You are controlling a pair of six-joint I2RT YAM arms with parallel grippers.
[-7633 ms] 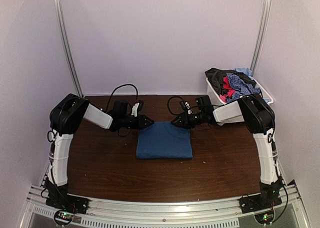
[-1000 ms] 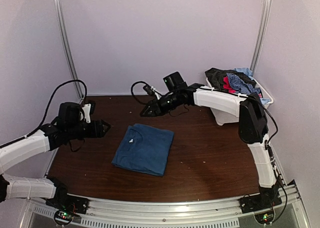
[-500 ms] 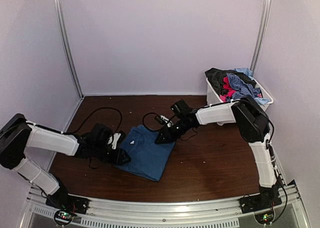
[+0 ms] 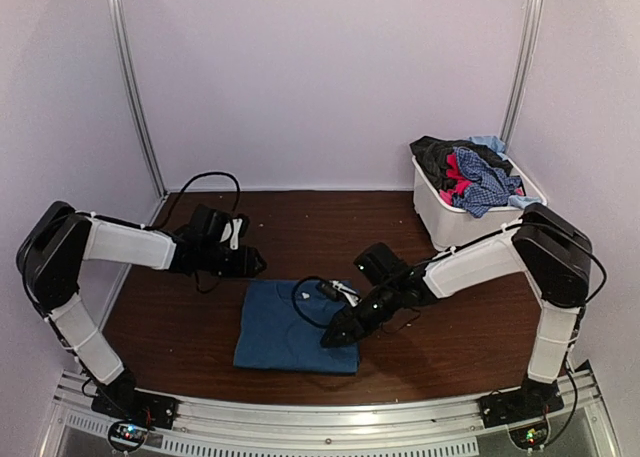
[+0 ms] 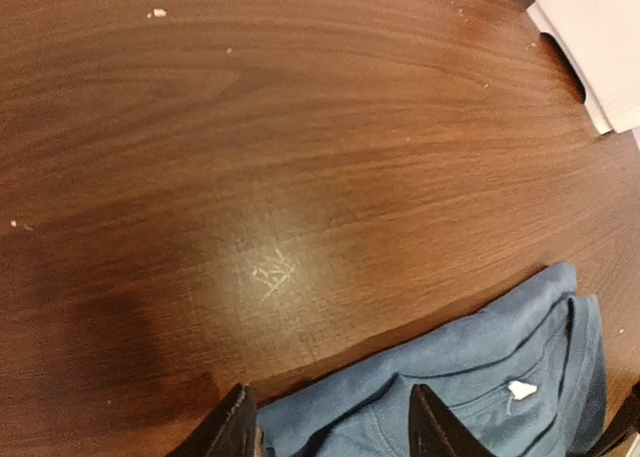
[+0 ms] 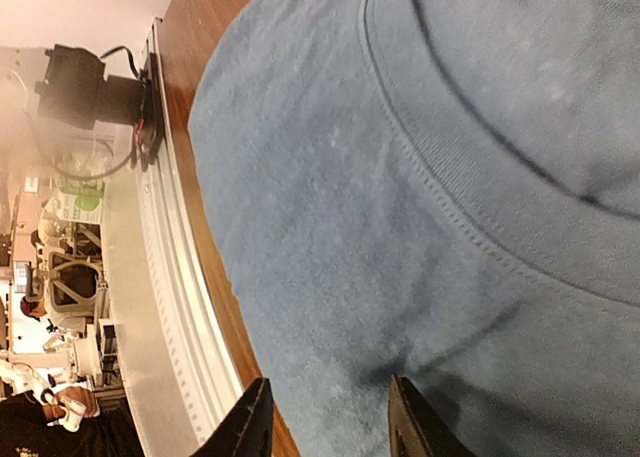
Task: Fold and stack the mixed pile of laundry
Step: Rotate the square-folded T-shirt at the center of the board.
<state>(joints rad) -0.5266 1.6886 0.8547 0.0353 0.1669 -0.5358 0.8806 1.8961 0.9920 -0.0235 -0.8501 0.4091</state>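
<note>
Since the frame half a second earlier, the dark-blue T-shirt [image 4: 285, 327] has turned from a skewed position at the left to lie squarer, near the middle of the table [image 4: 450, 317] toward its near edge. Both arms have also shifted: the left tool [image 4: 258, 263] has gone from the garment's near-left side to a point just beyond its far-left corner, and the right tool [image 4: 332, 339] from the far edge to the near-right area.

Left tool: jaws apart, nothing between them. Its wrist view shows bare wood ahead and the folded garment's edge low in the picture, with a small white tag [image 5: 520, 388] on the fabric.

Right tool: jaws apart, both fingers [image 6: 252, 417] low over the blue fabric. Whether the tips touch the cloth cannot be told.

The remaining mixed laundry pile [image 4: 465, 167] of black, red, checked and light-blue items sits heaped in 1 white bin [image 4: 450, 222] at the far-right corner, well apart from the T-shirt.
</note>
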